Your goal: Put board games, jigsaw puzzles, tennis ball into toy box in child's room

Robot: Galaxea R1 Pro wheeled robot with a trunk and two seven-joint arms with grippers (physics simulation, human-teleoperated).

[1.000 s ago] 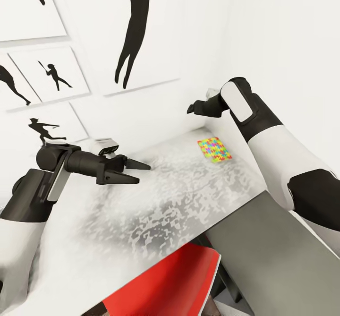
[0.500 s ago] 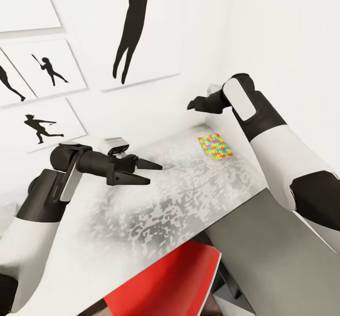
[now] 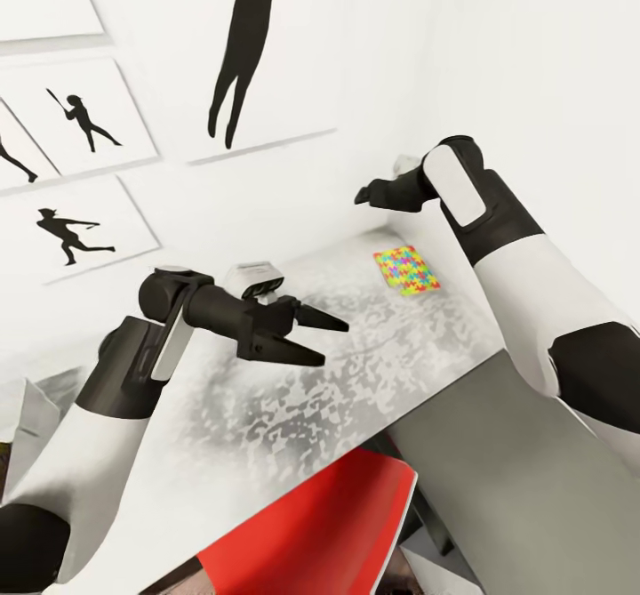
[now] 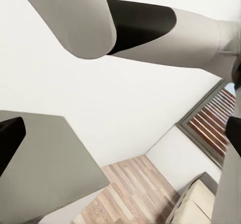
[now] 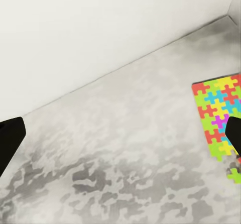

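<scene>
One jigsaw puzzle (image 3: 405, 270) lies flat near the far right corner of the table (image 3: 293, 408), a thin slab of yellow, red, blue, green and pink pieces. In the right wrist view the puzzle (image 5: 219, 121) sits by one dark fingertip (image 5: 234, 133). My right gripper (image 3: 364, 195) hovers open above the table, up by the wall and beyond the puzzle. Over the middle of the table my left gripper (image 3: 324, 339) is open and empty, pointing to the right. The other toys, the toy box and the bed are out of view.
A red chair (image 3: 329, 524) is tucked under the table's front edge. A lower dark-grey-topped cabinet (image 3: 524, 479) stands to the right. Black silhouette prints (image 3: 76, 230) hang on the white wall. A pale grey object (image 3: 25, 413) is cut off at the left edge.
My left arm has reached to the right across the table, bringing its open gripper closer to the puzzle. The right arm and the puzzle stayed put. The view shifted slightly.
</scene>
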